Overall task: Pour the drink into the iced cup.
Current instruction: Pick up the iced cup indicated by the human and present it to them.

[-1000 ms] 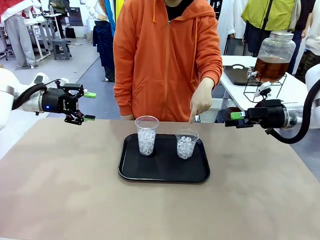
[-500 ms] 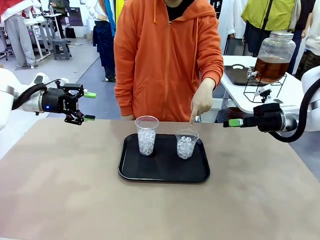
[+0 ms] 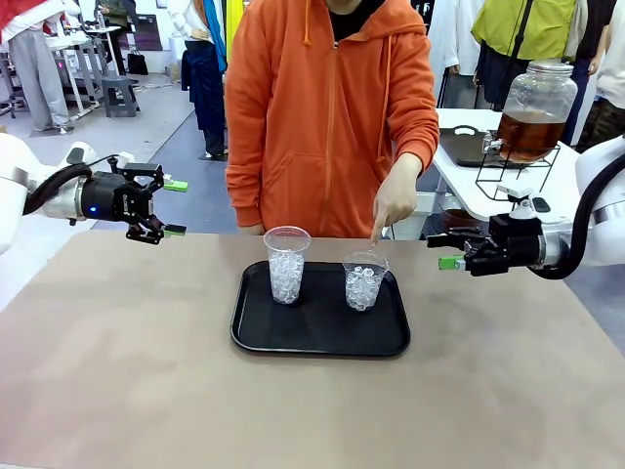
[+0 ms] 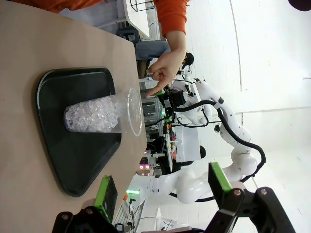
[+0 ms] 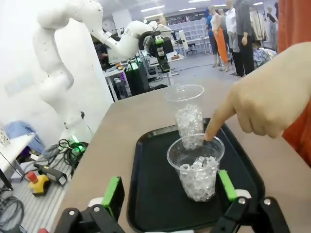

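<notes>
On the black tray (image 3: 254,337) stand a tall clear cup of ice (image 3: 286,264) and a shorter iced cup (image 3: 364,280). The person's hand (image 3: 393,200) points a finger down at the short cup's rim. The amber drink (image 3: 527,134) sits in a glass dispenser jar on the side table at the back right. My right gripper (image 3: 443,250) hovers open to the right of the tray. In its wrist view the right gripper (image 5: 170,189) faces the short cup (image 5: 197,167) and the hand (image 5: 262,102). My left gripper (image 3: 174,207) hangs open at the far left. Its wrist view shows the left gripper (image 4: 163,187) and the tall cup (image 4: 102,114).
The dispenser jar (image 3: 535,78) rests on a black wire stand on a white side table (image 3: 566,176), beside a dark tray (image 3: 459,147). The person in an orange hoodie (image 3: 327,107) stands at the table's far edge. Bare brown tabletop (image 3: 293,410) lies in front of the tray.
My right gripper has come down and a little left toward the tray. The left gripper, the cups and the pointing hand have stayed put.
</notes>
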`<state>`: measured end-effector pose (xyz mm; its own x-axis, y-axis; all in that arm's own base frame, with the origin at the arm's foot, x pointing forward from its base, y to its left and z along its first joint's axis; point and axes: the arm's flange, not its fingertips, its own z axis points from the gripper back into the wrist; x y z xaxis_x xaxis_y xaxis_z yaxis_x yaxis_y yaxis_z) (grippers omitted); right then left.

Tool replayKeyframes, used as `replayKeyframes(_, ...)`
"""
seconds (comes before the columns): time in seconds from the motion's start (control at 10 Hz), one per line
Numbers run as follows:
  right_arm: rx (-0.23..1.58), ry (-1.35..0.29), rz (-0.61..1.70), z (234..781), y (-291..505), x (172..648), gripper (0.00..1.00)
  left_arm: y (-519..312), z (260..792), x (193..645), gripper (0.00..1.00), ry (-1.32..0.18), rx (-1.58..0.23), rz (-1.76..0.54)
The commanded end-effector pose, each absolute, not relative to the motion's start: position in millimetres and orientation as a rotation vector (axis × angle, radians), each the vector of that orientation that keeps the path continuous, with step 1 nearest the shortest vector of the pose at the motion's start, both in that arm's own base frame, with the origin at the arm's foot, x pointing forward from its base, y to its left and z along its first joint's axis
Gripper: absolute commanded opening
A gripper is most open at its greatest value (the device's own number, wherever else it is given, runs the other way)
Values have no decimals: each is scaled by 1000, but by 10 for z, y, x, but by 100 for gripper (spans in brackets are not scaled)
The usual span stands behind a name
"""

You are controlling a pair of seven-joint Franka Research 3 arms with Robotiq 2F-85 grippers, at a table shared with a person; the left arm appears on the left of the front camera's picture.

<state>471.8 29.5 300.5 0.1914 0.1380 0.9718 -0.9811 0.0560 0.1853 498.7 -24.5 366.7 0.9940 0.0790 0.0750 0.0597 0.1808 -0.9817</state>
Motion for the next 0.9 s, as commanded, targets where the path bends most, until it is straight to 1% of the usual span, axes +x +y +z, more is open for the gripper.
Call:
replayKeyframes(0.0, 1080, -1006, 1122, 2928, 439, 4693, 100, -241, 3683, 4979, 100, -111, -1383, 19)
replayKeyframes(0.1, 1084, -967, 1111, 2901, 432, 4699, 100, -241, 3683, 4979, 100, -111, -1383, 19)
replayKeyframes(0.2, 1132, -988, 1121, 2970, 325, 4716, 100, -241, 3683, 4979, 100, -111, -1383, 19)
replayKeyframes(0.5, 1132, -988, 1121, 2970, 325, 4716, 100, -241, 3683, 4979, 100, -111, -1383, 19)
replayKeyframes(0.6, 1120, -978, 1122, 2939, 335, 4713, 100, -241, 3683, 4979, 100, -111, -1383, 19)
replayKeyframes(0.7, 1043, -1008, 1137, 2855, 362, 4777, 100, -241, 3683, 4979, 100, -111, -1383, 19)
replayKeyframes(0.8, 1003, -1057, 1169, 2752, 400, 4846, 100, -241, 3683, 4979, 100, -111, -1383, 19)
